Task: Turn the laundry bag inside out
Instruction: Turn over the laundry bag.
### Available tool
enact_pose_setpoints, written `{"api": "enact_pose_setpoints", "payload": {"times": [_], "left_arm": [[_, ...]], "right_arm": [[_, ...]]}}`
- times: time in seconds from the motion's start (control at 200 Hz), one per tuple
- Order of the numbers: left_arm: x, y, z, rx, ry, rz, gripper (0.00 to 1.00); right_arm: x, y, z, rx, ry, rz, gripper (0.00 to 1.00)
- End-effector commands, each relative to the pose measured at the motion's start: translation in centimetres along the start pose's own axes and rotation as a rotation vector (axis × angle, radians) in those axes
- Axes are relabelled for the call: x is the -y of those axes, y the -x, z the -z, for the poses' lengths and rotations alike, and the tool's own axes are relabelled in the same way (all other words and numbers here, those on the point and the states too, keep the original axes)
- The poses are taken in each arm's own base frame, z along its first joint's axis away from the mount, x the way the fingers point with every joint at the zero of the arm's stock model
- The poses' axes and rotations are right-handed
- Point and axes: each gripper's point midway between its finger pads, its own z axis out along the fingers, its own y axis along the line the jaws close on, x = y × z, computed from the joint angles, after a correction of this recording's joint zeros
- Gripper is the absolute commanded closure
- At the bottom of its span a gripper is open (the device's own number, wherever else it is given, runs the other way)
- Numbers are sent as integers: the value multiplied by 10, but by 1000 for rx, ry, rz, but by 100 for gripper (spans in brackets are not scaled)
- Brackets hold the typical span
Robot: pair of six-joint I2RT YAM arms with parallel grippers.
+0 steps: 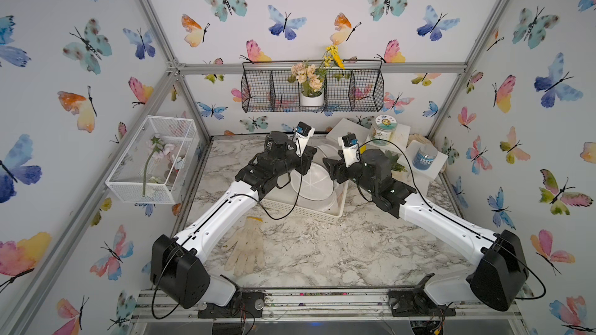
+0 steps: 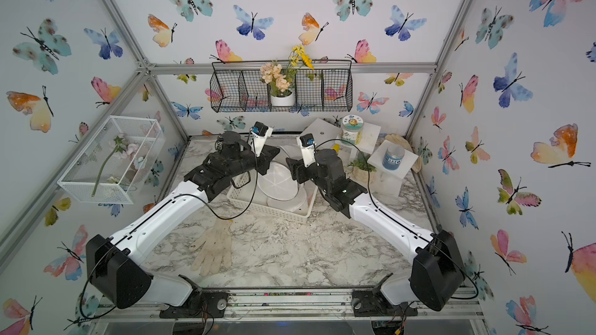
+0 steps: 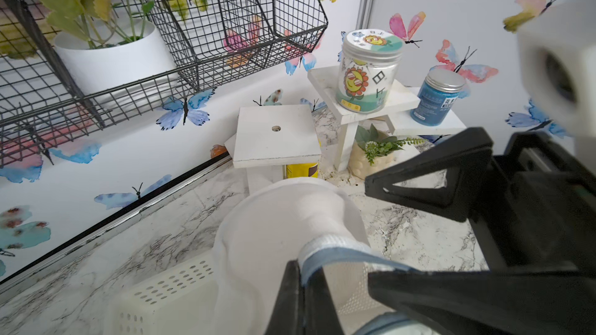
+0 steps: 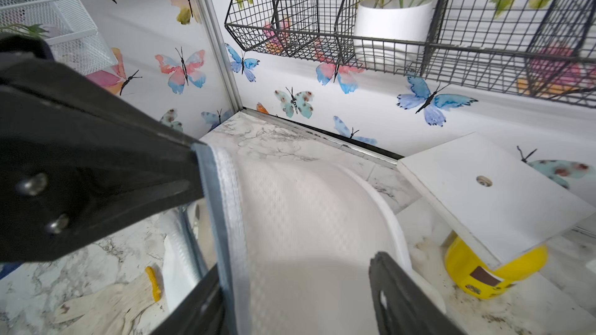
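The laundry bag is a round white mesh bag with a grey-blue trim. It rests in a white perforated basket at the table's back middle. My left gripper is shut on the bag's trim and holds that edge up, as the right wrist view also shows. My right gripper is open. Its two fingers stand wide apart with the bag's mesh between them, one finger close beside the trim. In both top views the two grippers face each other over the basket.
A pale work glove lies on the marble table in front of the basket. White stands with jars and a yellow can crowd the back right. A black wire shelf hangs above, and a white mesh box is mounted on the left wall.
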Motion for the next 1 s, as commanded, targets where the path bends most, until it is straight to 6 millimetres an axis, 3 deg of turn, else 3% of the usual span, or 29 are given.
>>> {"api": "enact_pose_setpoints", "payload": {"times": [0.0,0.315,0.521,0.591,0.696,0.816,0.996], "left_arm": [[15,5,4,16,-81,-54,100],[20,19,14,50,-97,-57,100],[13,3,14,-11,-54,-32,100],[3,-4,11,-33,2,0,67],[-6,-13,4,-55,63,71,31],[0,-20,-10,-81,83,77,12],[13,-27,-22,-108,26,70,6]], "right_arm": [[9,8,0,20,-61,29,34],[13,-46,-1,-106,-63,41,50],[8,-25,4,-35,-40,29,95],[6,-15,6,-15,-30,33,98],[2,-7,8,-8,-8,59,98],[-4,0,10,-21,24,94,98],[-8,16,18,-15,40,101,98]]}}
